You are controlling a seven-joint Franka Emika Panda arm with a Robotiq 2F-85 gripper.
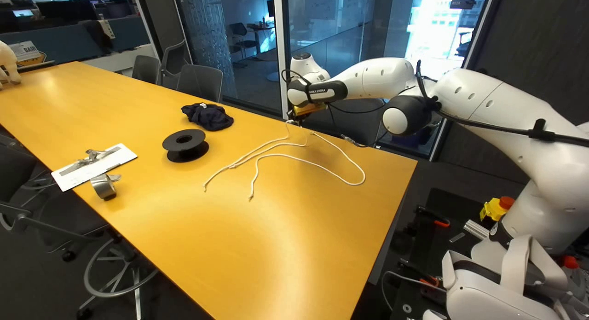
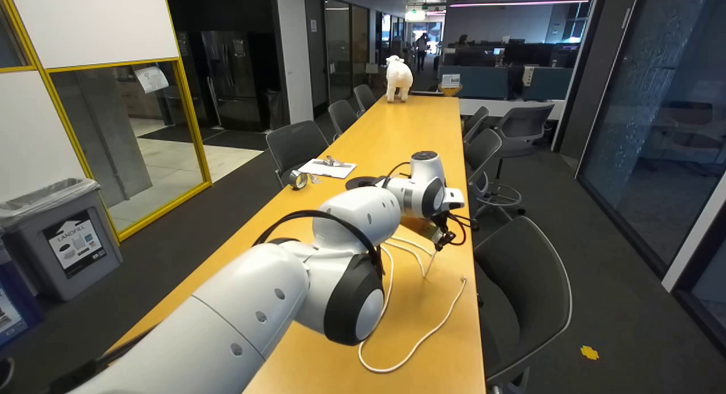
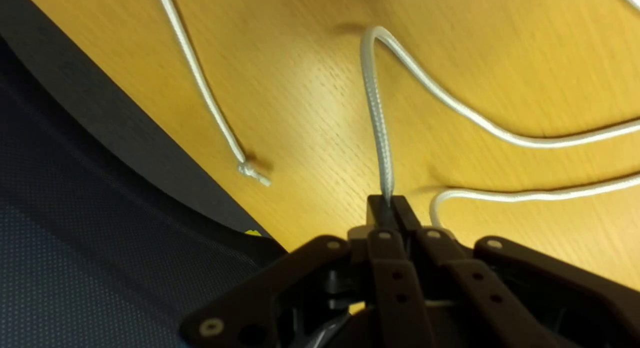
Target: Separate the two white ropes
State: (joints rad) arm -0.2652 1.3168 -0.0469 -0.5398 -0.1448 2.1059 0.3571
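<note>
Wrist view: the gripper (image 3: 390, 201) has its fingers (image 3: 406, 215) pressed together, with the gripped rope (image 3: 376, 107) pinched between their tips. This white rope runs up to a bend at twelve o'clock from the tips, then swings away and leaves the picture between two and three o'clock. A second strand (image 3: 505, 196), also white and near three o'clock, curls down behind the gripper, where its path is hidden. The loose rope (image 3: 202, 82), white too, ends in a knot on the table (image 3: 310, 112) a little past nine o'clock from the tips, well apart from them. A chair (image 3: 100, 268) fills the eight o'clock side of the picture.

In an exterior view, the robot arm (image 1: 483, 94) holds the gripper near the table's long edge; the gripped rope and the second strand slope from it toward eight o'clock, close together, and whether they touch cannot be told. The loose rope lies on the table with one knotted end at seven o'clock from the gripper, a wide bend between four and five, and its other end near four. Part of it passes just beside the second strand. A black spool (image 1: 185, 147) rests between eight and nine o'clock, with a roll of tape (image 1: 103, 187) and a flat white panel (image 1: 92, 171) farther out the same way, and a dark cloth (image 1: 209, 117) at nine.
</note>
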